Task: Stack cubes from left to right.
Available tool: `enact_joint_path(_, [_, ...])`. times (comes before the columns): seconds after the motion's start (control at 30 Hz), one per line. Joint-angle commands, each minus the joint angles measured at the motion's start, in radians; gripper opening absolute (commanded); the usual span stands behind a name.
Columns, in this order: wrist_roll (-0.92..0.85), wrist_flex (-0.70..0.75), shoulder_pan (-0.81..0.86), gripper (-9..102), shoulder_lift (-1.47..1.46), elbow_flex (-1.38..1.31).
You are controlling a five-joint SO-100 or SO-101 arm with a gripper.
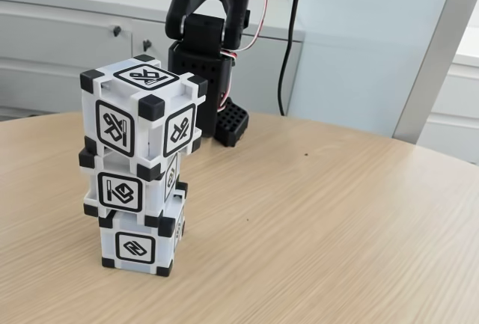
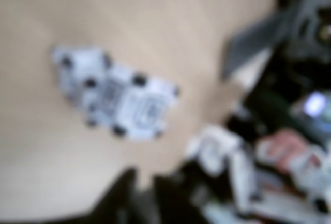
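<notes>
All three cubes stand in one slightly twisted tower, top cube (image 1: 142,111) on middle cube (image 1: 133,187) on bottom cube (image 1: 142,243), at nine o'clock on the wooden table (image 1: 322,234), so my stacking looks finished, though I cannot tell whether my claw is wide or narrow.

A round-edged, light wood-grain table (image 1: 322,227) fills the foreground. Behind it stand pale grey cabinets (image 1: 67,40) with dark knobs. Soft daylight falls evenly.
</notes>
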Motion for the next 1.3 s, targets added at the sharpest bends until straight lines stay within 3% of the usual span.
enact_joint_path(0.0, [0.025,-0.005,0.003,0,0.098,-0.015])
enact_joint_path(0.33, [0.123,-0.037,0.002,0,0.463,0.041])
enact_joint_path(0.53, [0.196,-0.252,0.002,0,0.56,0.241])
enact_joint_path(0.8, [0.176,-0.584,0.003,0,0.795,0.727])
enact_joint_path(1.0, [0.16,-0.822,0.003,0,0.807,1.046])
enact_joint_path(1.27, [0.103,-0.838,0.005,0,0.805,1.289])
